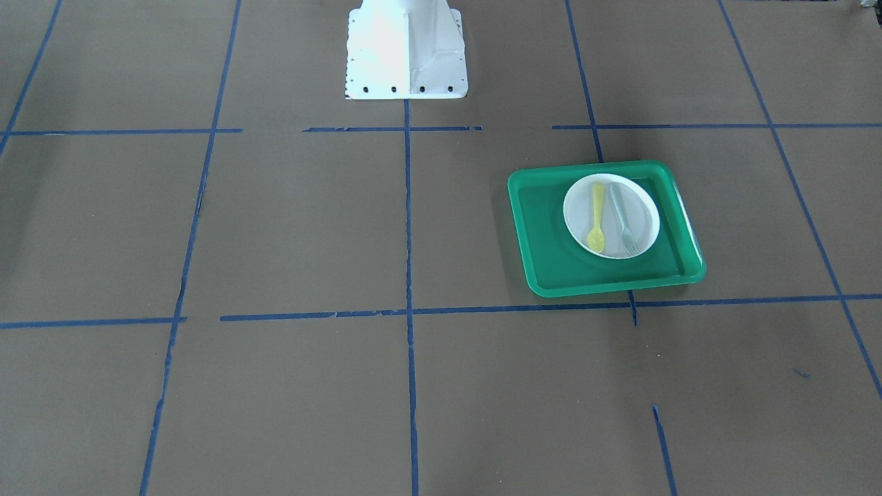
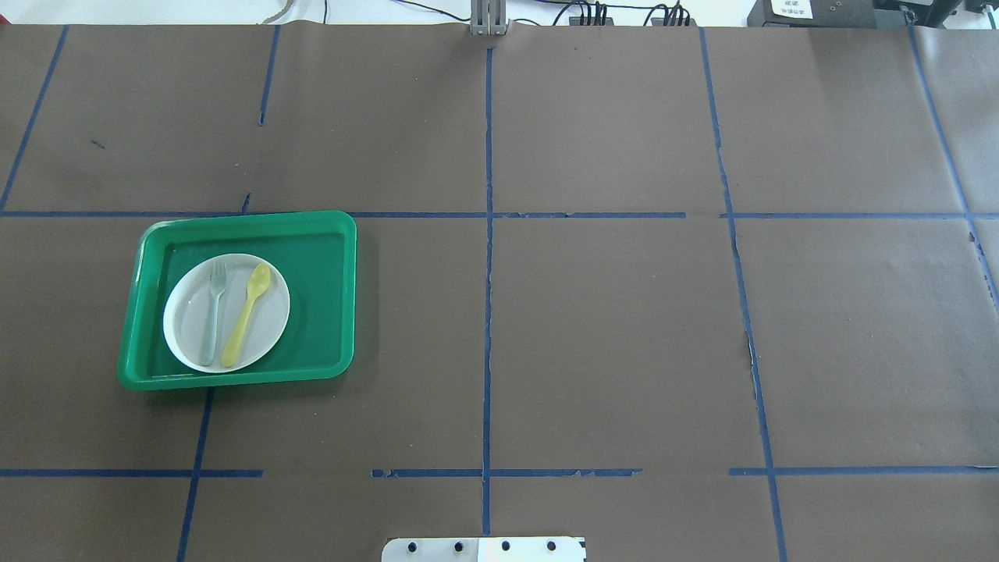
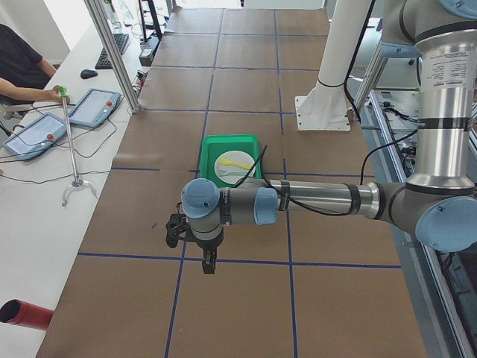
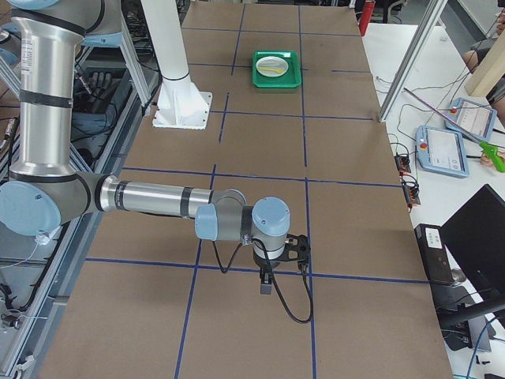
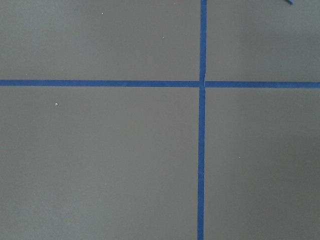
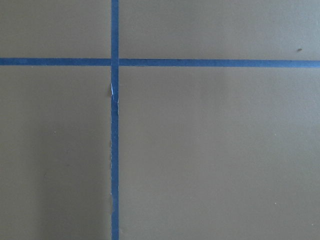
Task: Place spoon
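Overhead exterior view: the spoon (image 2: 247, 314) lies flat on a white plate (image 2: 187, 332), slightly slanted, with its bowl pointing away from the robot and its handle toward it.
Beside the spoon: a pale grey-green fork (image 2: 212, 312) lies on the same plate, just beside the spoon and not touching it, with its tines at the same end as the spoon's bowl.
Under the plate: a green tray (image 2: 328, 297) on the desk (image 2: 609, 328); the plate sits off-centre in it.
State of left tool (image 3: 209, 268): it shows only in the exterior left view, pointing down above the desk, and I cannot tell whether its fingers are spread or pressed together.
Spoon from the left tool: well apart from it, beyond it along the desk.
State of right tool (image 4: 267, 288): it shows only in the exterior right view, pointing down near a crossing of blue tape lines (image 4: 237, 268), and I cannot tell whether it is spread or pressed together.
Spoon from the right tool: far off, at the opposite end of the desk.
Wrist views: each shows brown desk surface crossed by tape.
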Robot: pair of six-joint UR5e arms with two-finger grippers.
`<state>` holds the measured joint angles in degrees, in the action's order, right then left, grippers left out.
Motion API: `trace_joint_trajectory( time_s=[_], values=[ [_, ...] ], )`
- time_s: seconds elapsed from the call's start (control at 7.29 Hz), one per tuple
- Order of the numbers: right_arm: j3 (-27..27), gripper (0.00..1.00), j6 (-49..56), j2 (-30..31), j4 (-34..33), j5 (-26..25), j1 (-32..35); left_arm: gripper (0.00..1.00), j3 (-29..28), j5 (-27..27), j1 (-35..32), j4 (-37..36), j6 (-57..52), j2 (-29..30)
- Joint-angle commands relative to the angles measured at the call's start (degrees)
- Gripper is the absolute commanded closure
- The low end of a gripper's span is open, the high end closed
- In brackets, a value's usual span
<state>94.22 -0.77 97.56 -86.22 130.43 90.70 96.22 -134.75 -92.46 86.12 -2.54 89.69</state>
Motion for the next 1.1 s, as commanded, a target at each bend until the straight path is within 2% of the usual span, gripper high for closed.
trace_joint_trajectory(
  time_s=[0.0,0.14,0.27,0.69,0.82,0.96],
  values=[
    [0.0,0.0,-0.02,0.0,0.0,0.0,0.0,0.0,2.37,-0.42,1.49,0.01,1.04,2.33],
    [0.0,0.0,-0.02,0.0,0.0,0.0,0.0,0.0,5.26,-0.34,6.63,0.19,4.35,2.68],
    [0.0,0.0,-0.02,0.0,0.0,0.0,0.0,0.0,10.34,0.18,14.77,0.36,15.61,3.12],
    [0.0,0.0,-0.02,0.0,0.0,0.0,0.0,0.0,14.33,1.49,29.23,2.12,37.37,9.88],
    [0.0,0.0,-0.02,0.0,0.0,0.0,0.0,0.0,15.22,6.12,33.27,2.21,42.91,10.94],
    [0.0,0.0,-0.02,0.0,0.0,0.0,0.0,0.0,15.23,8.17,36.79,2.21,46.54,11.82]
  ],
)
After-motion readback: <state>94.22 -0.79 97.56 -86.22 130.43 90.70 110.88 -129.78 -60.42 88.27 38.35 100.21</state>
